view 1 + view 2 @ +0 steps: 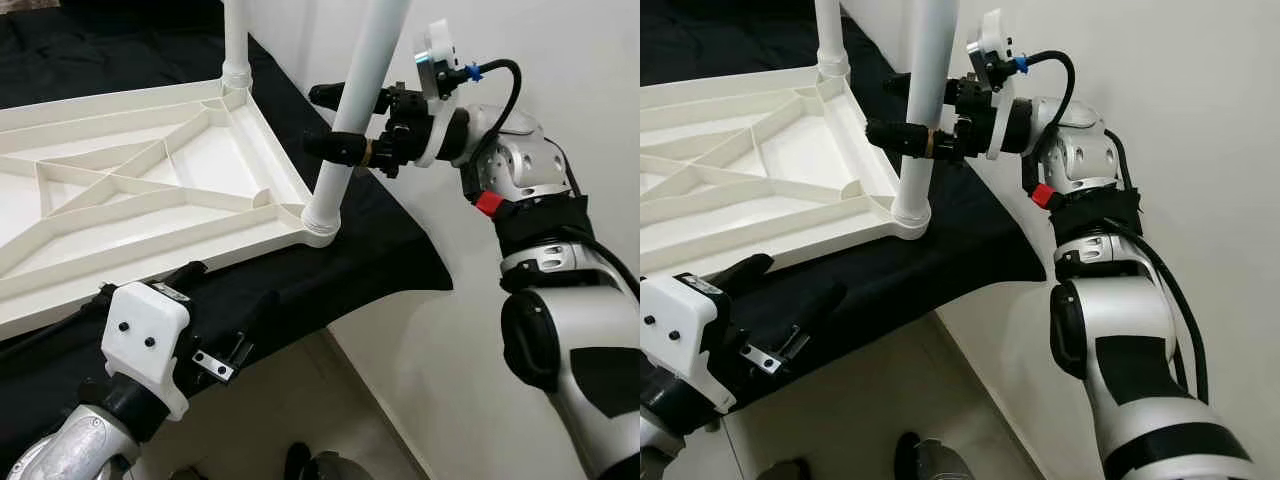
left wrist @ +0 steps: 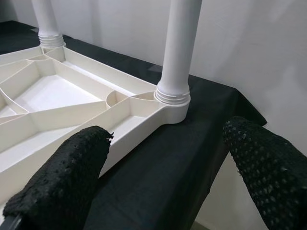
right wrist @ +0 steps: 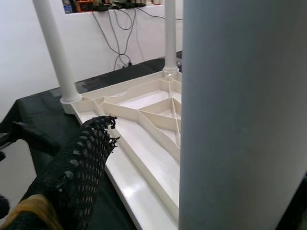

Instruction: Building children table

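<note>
— White walls close the scene in, and a black cloth [image 1: 380, 250] covers the work surface. What do the head views give?

— An upturned white tabletop [image 1: 150, 190] lies ribs-up on the cloth. One table leg [image 1: 350, 110] stands in the corner socket [image 1: 320, 222] at the near right, with a far leg [image 1: 236, 40] behind it. The right gripper [image 1: 340, 122] reaches in from the right, one finger on each side of the near leg, partway up the shaft. It looks open around it.

— And the left arm?

— The left gripper [image 1: 190, 300] sits low at the near edge of the cloth, just short of the tabletop's rim and holding nothing.

— The left wrist view?

— Its two fingers [image 2: 62, 177] stand wide apart, and between them you see the near leg in its socket, with thread rings showing at the collar [image 2: 171, 95].

— So perhaps not fully seated?

— That's my reading. The right wrist view has the leg [image 3: 240, 115] standing clear of one finger [image 3: 76, 163], and two more legs stand at the far corners.

— How should it be finished well?

— Keep the leg upright and turn it about its own axis. A tilt could cross the threads. The left gripper could steady the rim if the tabletop slides.
</note>
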Tool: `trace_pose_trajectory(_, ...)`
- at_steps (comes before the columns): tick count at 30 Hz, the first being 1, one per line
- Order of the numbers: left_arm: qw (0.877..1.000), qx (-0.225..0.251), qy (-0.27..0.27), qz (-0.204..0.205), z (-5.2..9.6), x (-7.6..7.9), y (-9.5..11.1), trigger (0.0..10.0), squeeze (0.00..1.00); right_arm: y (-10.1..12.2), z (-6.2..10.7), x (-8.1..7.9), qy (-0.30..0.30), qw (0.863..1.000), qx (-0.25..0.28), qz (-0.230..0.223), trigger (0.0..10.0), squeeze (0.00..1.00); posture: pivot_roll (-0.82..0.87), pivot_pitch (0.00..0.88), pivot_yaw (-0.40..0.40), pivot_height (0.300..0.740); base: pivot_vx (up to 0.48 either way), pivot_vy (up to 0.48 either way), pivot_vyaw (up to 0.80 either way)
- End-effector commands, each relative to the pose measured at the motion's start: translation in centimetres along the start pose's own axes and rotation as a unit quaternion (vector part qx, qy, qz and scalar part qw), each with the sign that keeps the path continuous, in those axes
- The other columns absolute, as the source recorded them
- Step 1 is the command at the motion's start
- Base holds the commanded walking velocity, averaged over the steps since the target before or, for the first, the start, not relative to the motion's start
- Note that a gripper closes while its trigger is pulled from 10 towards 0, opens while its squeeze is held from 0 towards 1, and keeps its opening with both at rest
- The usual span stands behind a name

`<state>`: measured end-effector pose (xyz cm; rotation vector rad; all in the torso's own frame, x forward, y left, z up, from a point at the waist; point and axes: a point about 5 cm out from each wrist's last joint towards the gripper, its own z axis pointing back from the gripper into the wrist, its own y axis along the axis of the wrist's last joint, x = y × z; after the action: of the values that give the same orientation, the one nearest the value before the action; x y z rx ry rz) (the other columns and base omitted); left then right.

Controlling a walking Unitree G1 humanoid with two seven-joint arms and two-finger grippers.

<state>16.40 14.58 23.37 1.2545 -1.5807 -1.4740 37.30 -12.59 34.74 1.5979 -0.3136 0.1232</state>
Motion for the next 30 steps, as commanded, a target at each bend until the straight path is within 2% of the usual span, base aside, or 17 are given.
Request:
trace_pose_trajectory(1, 1.0, -0.007, -0.006, 0.001, 0.1, 0.1, -0.1, 10.0, 0.0, -0.3, 0.6, -0.2, 0.027, 1.0, 0.0, -0.008, 0.0, 0.0, 0.12, 0.272, -0.174, 0.74, 0.0, 0.0, 0.0)
trace_pose_trajectory(7, 1.0, -0.006, -0.007, 0.002, 0.1, 0.1, -0.1, 10.0, 0.0, -0.9, 1.4, -0.4, 0.045, 0.999, -0.004, -0.022, 0.0, 0.0, 0.11, 0.272, -0.174, 0.74, 0.0, 0.0, 0.0)
trace_pose_trajectory(10, 1.0, -0.006, -0.007, 0.003, 0.1, 0.1, -0.1, 10.0, 0.0, -1.2, 1.6, -0.3, 0.033, 0.999, -0.002, -0.031, 0.0, 0.0, 0.09, 0.271, -0.172, 0.74, 0.0, 0.0, 0.0)
trace_pose_trajectory(14, 1.0, -0.006, -0.006, 0.006, 0.1, 0.1, -0.1, 10.0, 0.0, -3.0, 0.5, -0.5, -0.024, 0.997, 0.031, -0.069, 0.0, 0.0, 0.07, 0.27, -0.181, 0.74, 0.0, 0.0, 0.0)
trace_pose_trajectory(15, 1.0, -0.005, -0.007, 0.009, 0.1, 0.1, 0.0, 10.0, 0.0, -4.4, -0.8, -0.5, -0.092, 0.992, 0.02, -0.083, 0.0, 0.0, 0.06, 0.267, -0.175, 0.74, 0.0, 0.0, 0.0)
trace_pose_trajectory(16, 1.0, -0.007, -0.008, 0.01, 0.2, 0.1, -0.1, 10.0, 0.0, -6.3, -1.9, -0.3, -0.233, 0.969, -0.014, -0.083, 0.0, 0.0, 0.06, 0.268, -0.174, 0.74, 0.0, 0.0, 0.0)
trace_pose_trajectory(17, 1.0, -0.008, -0.009, 0.01, 0.1, 0.1, -0.1, 10.0, 0.0, -7.8, -1.8, 0.1, -0.397, 0.914, -0.057, -0.066, 0.0, 0.0, 0.05, 0.267, -0.168, 0.74, 0.0, 0.0, 0.0)
trace_pose_trajectory(18, 1.0, -0.008, -0.009, 0.01, 0.1, 0.1, -0.1, 10.0, 0.0, -7.8, -1.8, 0.1, -0.397, 0.914, -0.057, -0.066, 0.0, 0.0, 0.05, 0.267, -0.168, 0.74, 0.0, 0.0, 0.0)
trace_pose_trajectory(19, 1.0, -0.007, -0.007, 0.011, 0.1, -0.1, 0.0, 10.0, 0.0, -9.3, -0.2, -0.6, -0.536, 0.838, -0.08, -0.067, 0.0, 0.0, 0.03, 0.28, -0.167, 0.74, 0.0, 0.0, 0.0)
trace_pose_trajectory(20, 1.0, -0.005, -0.005, 0.012, 0.1, -0.2, 0.1, 10.0, 0.0, -10.1, 0.7, -2.1, -0.573, 0.812, -0.107, -0.036, 0.0, 0.0, 0.02, 0.284, -0.156, 0.74, 0.0, 0.0, 0.0)
trace_pose_trajectory(21, 1.0, 0.004, 0.008, 0.016, 0.1, -0.7, 0.4, 10.0, 0.0, -10.5, 0.6, -4.9, -0.564, 0.816, -0.107, -0.071, 0.0, 0.0, 0.03, 0.267, -0.146, 0.74, 0.0, 0.0, 0.0)
trace_pose_trajectory(23, 1.0, 0.004, 0.008, 0.016, 0.1, -0.7, 0.4, 10.0, 0.0, -10.5, 0.6, -4.9, -0.564, 0.816, -0.107, -0.071, 0.0, 0.0, 0.03, 0.267, -0.146, 0.74, 0.0, 0.0, 0.0)
trace_pose_trajectory(24, 1.0, 0.0, 0.015, 0.017, 0.2, -0.7, 0.3, 10.0, 0.0, -10.4, 0.1, -5.3, -0.54, 0.832, -0.104, -0.072, 0.0, 0.0, 0.01, 0.251, -0.144, 0.74, 0.0, 0.0, 0.0)
trace_pose_trajectory(25, 1.0, 0.0, 0.015, 0.017, 0.2, -0.7, 0.3, 10.0, 0.0, -10.4, 0.1, -5.3, -0.54, 0.832, -0.104, -0.072, 0.0, 0.0, 0.01, 0.251, -0.144, 0.74, 0.0, 0.0, 0.0)
trace_pose_trajectory(27, 1.0, -0.003, 0.017, 0.015, 0.2, -0.7, 0.2, 10.0, 0.0, -10.2, -0.5, -5.0, -0.518, 0.847, -0.1, -0.065, 0.0, 0.0, 0.03, 0.241, -0.16, 0.74, 0.0, 0.0, 0.0)
trace_pose_trajectory(28, 1.0, -0.003, 0.017, 0.015, 0.2, -0.7, 0.2, 10.0, 0.0, -10.2, -0.5, -5.0, -0.518, 0.847, -0.1, -0.065, 0.0, 0.0, 0.03, 0.241, -0.16, 0.74, 0.0, 0.0, 0.0)
trace_pose_trajectory(30, 1.0, 0.003, 0.02, 0.013, 0.1, -0.9, 0.4, 10.0, 0.0, -10.0, -1.3, -4.4, -0.501, 0.858, -0.096, -0.06, 0.0, 0.0, 0.05, 0.239, -0.154, 0.74, 0.0, 0.0, 0.0)
